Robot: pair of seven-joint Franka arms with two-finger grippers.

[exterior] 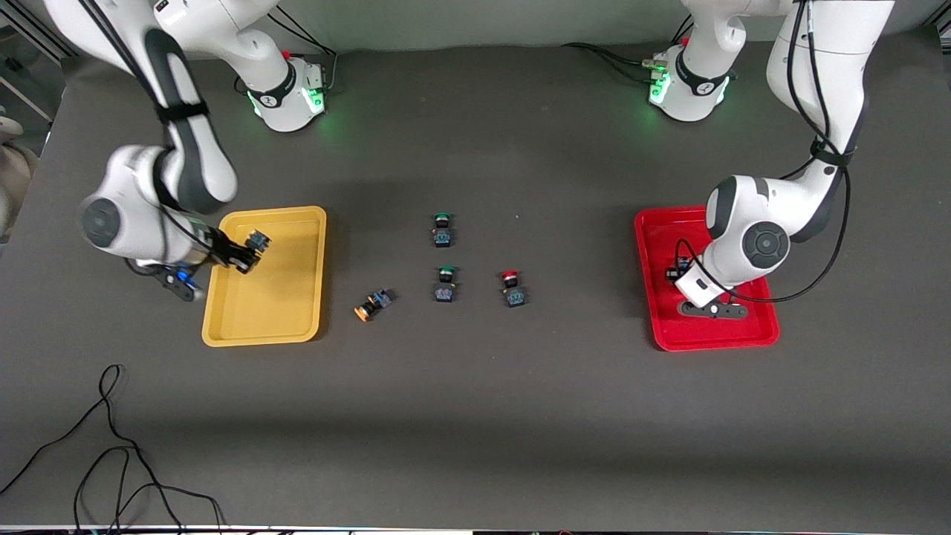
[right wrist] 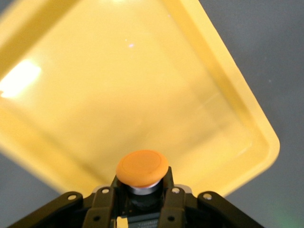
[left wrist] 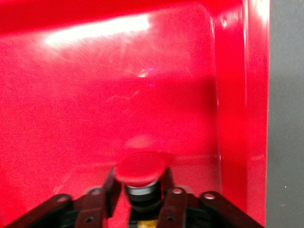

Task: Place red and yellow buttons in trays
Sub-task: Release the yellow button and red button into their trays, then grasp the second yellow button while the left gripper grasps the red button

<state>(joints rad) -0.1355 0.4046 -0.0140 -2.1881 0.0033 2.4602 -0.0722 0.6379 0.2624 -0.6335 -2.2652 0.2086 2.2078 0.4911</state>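
My right gripper (exterior: 251, 251) is shut on a yellow-capped button (exterior: 258, 240) and holds it over the yellow tray (exterior: 297, 319). In the right wrist view the orange-yellow cap (right wrist: 142, 167) sits between the fingers of the gripper (right wrist: 141, 189), above the tray floor (right wrist: 142, 71). My left gripper (exterior: 677, 272) is low inside the red tray (exterior: 743, 338), letting go of a red-capped button (left wrist: 140, 168), just above the tray floor (left wrist: 118, 95). A second yellow-capped button (exterior: 371, 305) lies on its side on the table. A second red-capped button (exterior: 513, 288) lies on its side mid-table.
Two green-capped buttons (exterior: 443, 229) (exterior: 445, 284) lie on their sides mid-table, one nearer to the front camera than the other, beside the loose red one. A black cable (exterior: 111, 446) lies at the table's front corner toward the right arm's end.
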